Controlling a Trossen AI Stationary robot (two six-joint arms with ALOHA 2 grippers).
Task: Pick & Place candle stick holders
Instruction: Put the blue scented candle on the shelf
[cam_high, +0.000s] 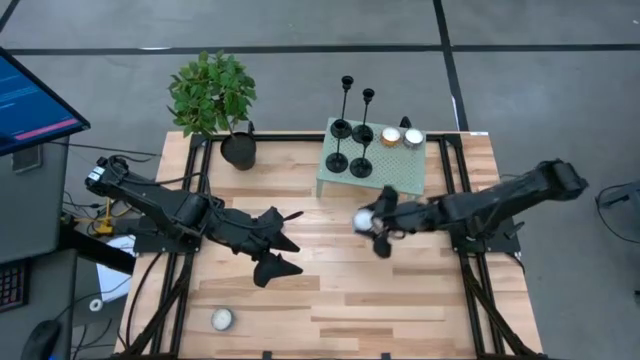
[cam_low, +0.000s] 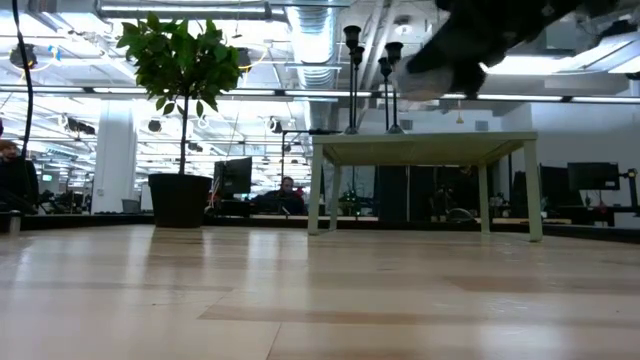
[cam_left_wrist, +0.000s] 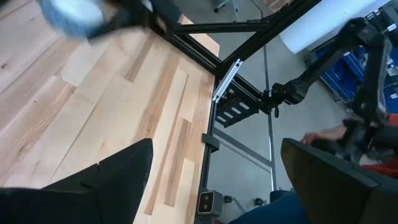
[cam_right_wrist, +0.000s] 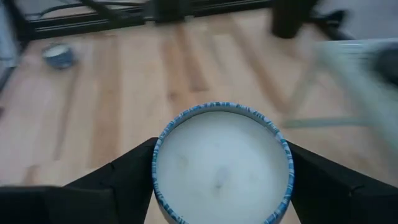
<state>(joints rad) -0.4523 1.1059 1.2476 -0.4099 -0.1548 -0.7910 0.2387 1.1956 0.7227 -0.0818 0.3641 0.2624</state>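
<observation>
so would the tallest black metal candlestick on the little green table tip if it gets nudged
Probably, if nudged high up. The tallest black metal candlestick has a long thin stem over a small round disc base, so it looks top-heavy. It likely feels stiff. The other candlesticks stand close, so a fall could knock them over on the small green table.

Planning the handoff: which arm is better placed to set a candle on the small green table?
Right. The right gripper already grips a white candle just beside the green table; the left gripper is open, empty and farther away.
</observation>
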